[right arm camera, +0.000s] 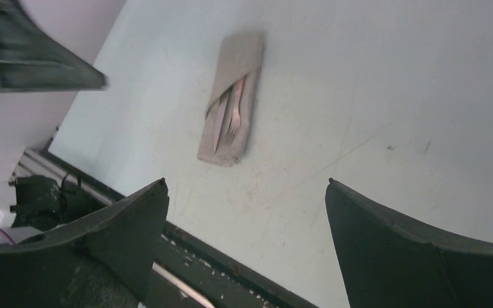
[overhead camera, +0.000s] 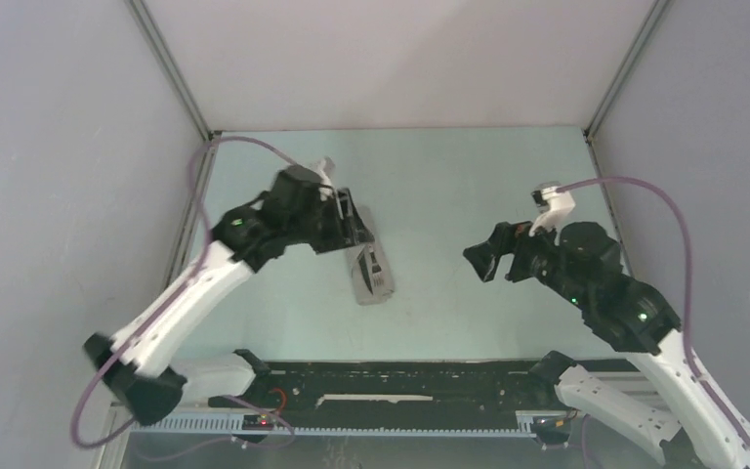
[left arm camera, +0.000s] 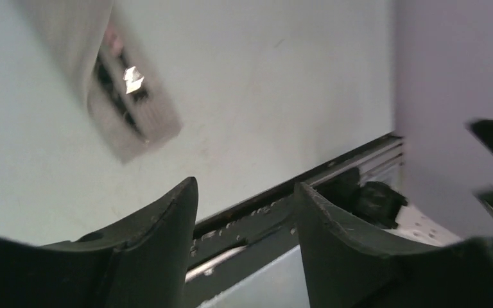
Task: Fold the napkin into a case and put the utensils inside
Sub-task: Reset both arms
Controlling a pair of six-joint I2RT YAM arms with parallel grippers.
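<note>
The napkin lies folded as a narrow light grey case [overhead camera: 372, 277] near the middle of the table, and the case [right arm camera: 232, 96] shows whole in the right wrist view. The utensils [right arm camera: 230, 114] poke out of its open slanted flap, with silver fork tines showing. In the left wrist view the case [left arm camera: 123, 109] is blurred at the upper left, with the utensils [left arm camera: 128, 83] glinting inside. My left gripper [overhead camera: 355, 221] hovers over the case's far end, and my left gripper [left arm camera: 245, 186] is open with nothing in it. My right gripper [overhead camera: 486, 260] stands open and bare to the right of the case, with my right gripper [right arm camera: 246, 183] well apart from it.
A black rail [overhead camera: 400, 383] runs along the table's near edge between the arm bases. Pale enclosure walls [overhead camera: 68, 147] close in the left, right and back sides. Purple cables [overhead camera: 645, 191] loop above each arm.
</note>
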